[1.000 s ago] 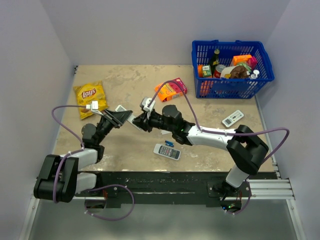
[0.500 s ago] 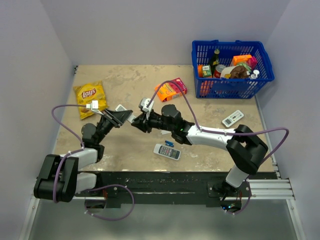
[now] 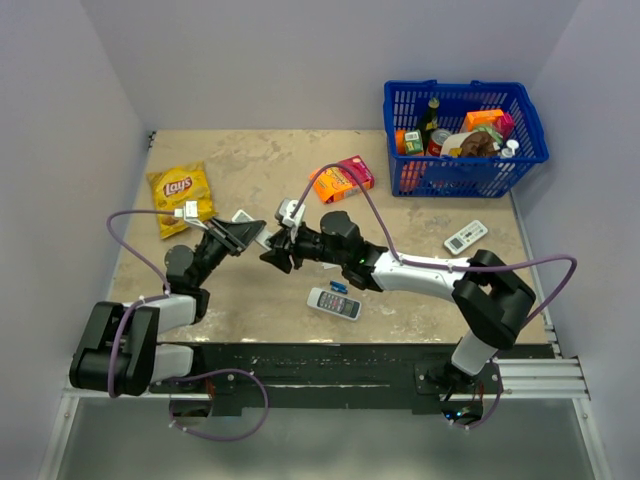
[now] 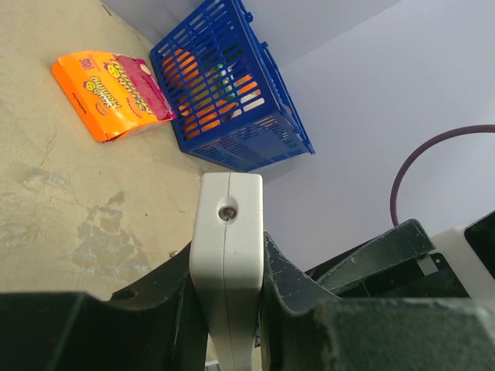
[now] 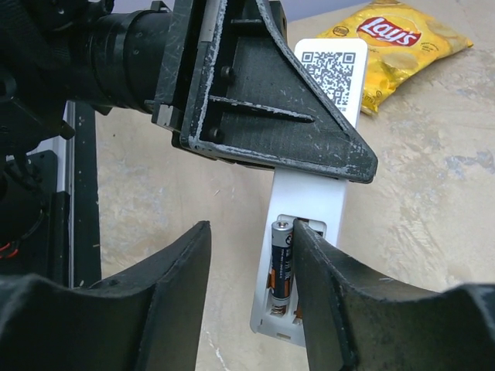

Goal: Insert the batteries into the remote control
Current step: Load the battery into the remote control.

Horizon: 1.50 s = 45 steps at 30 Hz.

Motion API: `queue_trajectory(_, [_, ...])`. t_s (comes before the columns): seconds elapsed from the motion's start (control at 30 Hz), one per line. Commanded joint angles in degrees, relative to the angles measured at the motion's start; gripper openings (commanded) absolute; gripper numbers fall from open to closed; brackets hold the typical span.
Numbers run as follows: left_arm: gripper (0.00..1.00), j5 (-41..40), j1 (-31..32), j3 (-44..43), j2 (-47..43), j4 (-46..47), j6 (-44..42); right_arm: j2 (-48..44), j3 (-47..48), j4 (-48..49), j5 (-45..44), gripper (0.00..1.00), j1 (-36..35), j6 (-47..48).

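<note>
Half the remote (image 5: 309, 201) behind left pincer (image 5: 340, 158)

The yellow chip bag (image 3: 180, 190) carries the red "Lay's" logo. It reads plainly in the top view and again, larger, in the right wrist view. A black-on-white QR code sticker stands on the upper end of the slim white remote control (image 5: 309, 202). The battery (image 5: 281, 267) lying in its open compartment has coloured markings too small to read. The orange box (image 4: 108, 89) shows yellow lettering on its face — blurred, not legible. Labels on the goods in the blue basket (image 3: 466, 175) are too small to make out.
</note>
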State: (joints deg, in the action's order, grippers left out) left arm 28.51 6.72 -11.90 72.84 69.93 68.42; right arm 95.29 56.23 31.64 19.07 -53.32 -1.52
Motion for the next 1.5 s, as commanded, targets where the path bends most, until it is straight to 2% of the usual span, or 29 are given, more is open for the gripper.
queue_trajectory(0.0, [0.00, 4.4, 0.4, -1.8, 0.3, 14.6, 3.0, -0.3, 0.9, 0.1, -1.8, 0.52, 0.0, 0.3])
queue_trajectory(0.07, [0.00, 4.4, 0.4, -1.7, 0.4, 14.8, 3.1, -0.7, 0.9, -0.3, -1.9, 0.59, -0.1, 0.3])
queue_trajectory(0.27, [0.00, 4.7, 0.4, -1.6, 0.3, 15.1, 3.2, -2.2, 0.2, -0.3, -2.9, 0.71, -0.1, 0.3])
queue_trajectory(0.6, [0.00, 5.5, 0.4, -1.8, 0.2, 15.5, 3.4, -6.2, -0.2, -1.1, -3.0, 0.75, -0.1, -0.1])
queue_trajectory(0.67, [0.00, 5.6, 0.4, -1.8, 0.2, 15.6, 3.4, -8.6, -0.1, -1.9, -3.2, 0.80, -0.1, -0.3])
queue_trajectory(0.87, [0.00, 6.1, 0.4, -1.9, 0.1, 15.7, 3.3, -13.4, 1.2, -7.0, -7.6, 0.86, -0.1, -2.9])
queue_trajectory(1.1, [0.00, 7.0, 0.4, -2.3, -0.9, 16.6, 2.9, -13.6, 3.9, -13.6, -17.2, 0.91, -0.1, -15.0])
queue_trajectory(1.23, [0.00, 7.2, 0.4, -2.5, -2.3, 16.9, 1.5, -13.4, 4.5, -17.8, -19.0, 0.92, 0.0, -22.2])
queue_trajectory(1.47, [0.00, 6.7, 0.4, -2.2, -2.9, 20.1, 1.3, -12.5, 2.0, -14.5, -19.2, 0.89, 0.1, -33.9])
